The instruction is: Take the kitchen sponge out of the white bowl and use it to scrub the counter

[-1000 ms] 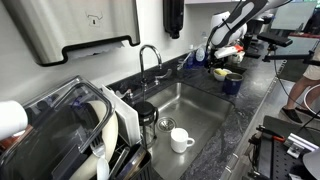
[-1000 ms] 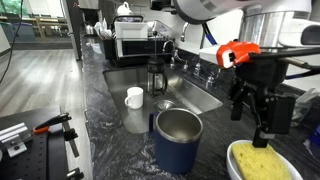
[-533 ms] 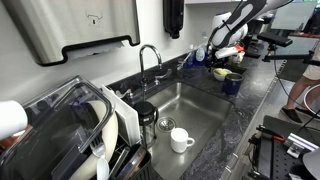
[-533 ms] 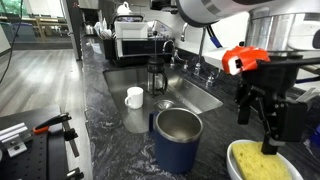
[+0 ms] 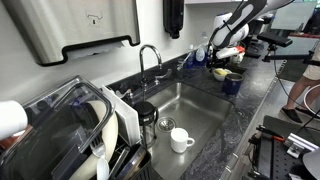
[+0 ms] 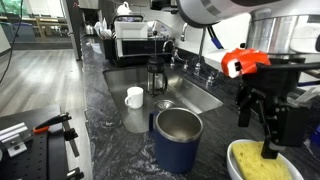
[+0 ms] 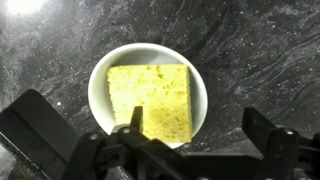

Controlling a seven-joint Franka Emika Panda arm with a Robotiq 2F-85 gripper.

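The white bowl (image 7: 97, 82) stands on the dark speckled counter (image 7: 260, 50) with the yellow kitchen sponge (image 7: 150, 98) lying flat inside it. In the wrist view my gripper (image 7: 198, 125) is open and empty above the bowl. One finger is over the sponge's near edge and the other is out over the counter to the right. In both exterior views the gripper (image 6: 258, 135) (image 5: 222, 57) hovers just above the bowl (image 6: 233, 154) (image 5: 228, 75) and sponge (image 6: 260, 165) (image 5: 221, 72), apart from them.
A dark blue steel cup (image 6: 178, 138) stands close beside the bowl and shows in both exterior views (image 5: 232, 85). A white mug (image 5: 181, 140) and a French press (image 6: 157, 75) sit in the steel sink (image 5: 190, 105). A dish rack (image 5: 70, 130) and a tap (image 5: 148, 58) are nearby.
Over the last second my gripper has shifted sideways, closer over the bowl. It stays open. The sponge and bowl have not moved.
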